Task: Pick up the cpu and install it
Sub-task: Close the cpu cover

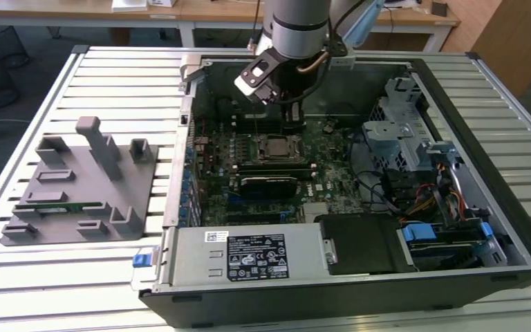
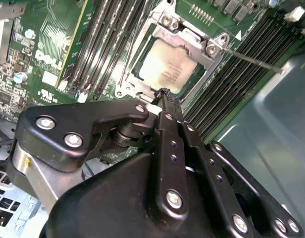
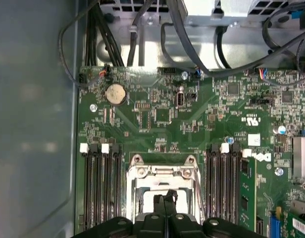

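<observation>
The cpu (image 2: pixel 166 68), a flat square chip with a silvery top, lies inside the socket's metal frame (image 2: pixel 192 42) on the green motherboard (image 1: pixel 325 162). In the exterior view the cpu (image 1: pixel 275 147) sits at the middle of the open computer case. My gripper (image 2: pixel 165 95) hangs just above the chip's near edge, its two black fingers pressed together with nothing between them. In the first wrist view the gripper (image 3: pixel 166 199) stands over the socket frame (image 3: pixel 162 173). In the exterior view the gripper (image 1: pixel 290 124) is a little behind the socket.
Memory slots (image 3: pixel 100 183) flank the socket on both sides. Cables (image 3: pixel 192 34) and a drive cage (image 1: pixel 404 131) crowd the exterior view's right side. A power supply (image 1: pixel 247 256) sits at the case front. On the slatted table stands a grey fixture (image 1: pixel 77 187) holding a green memory stick (image 1: pixel 58 205).
</observation>
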Available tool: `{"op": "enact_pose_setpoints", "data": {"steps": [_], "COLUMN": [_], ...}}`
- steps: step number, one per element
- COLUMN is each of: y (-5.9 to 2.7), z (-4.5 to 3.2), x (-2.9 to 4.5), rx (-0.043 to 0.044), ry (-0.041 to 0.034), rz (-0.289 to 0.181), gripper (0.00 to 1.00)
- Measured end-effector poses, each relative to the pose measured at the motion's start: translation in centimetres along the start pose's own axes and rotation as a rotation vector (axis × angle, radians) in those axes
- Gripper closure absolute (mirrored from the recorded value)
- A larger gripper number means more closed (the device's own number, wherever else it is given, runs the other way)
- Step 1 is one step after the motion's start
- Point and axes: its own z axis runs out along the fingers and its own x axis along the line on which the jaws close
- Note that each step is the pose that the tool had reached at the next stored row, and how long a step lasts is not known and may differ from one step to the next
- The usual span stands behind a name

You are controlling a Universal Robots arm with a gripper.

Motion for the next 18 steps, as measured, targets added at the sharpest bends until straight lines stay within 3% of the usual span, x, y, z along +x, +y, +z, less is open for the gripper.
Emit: {"op": "enact_pose_setpoints", "data": {"steps": [18], "y": [-1.83], "z": [0.96], "x": [-0.20], "rx": [0.0000], "ry": [0.0000], "rz": [0.000], "gripper": [0.89]}}
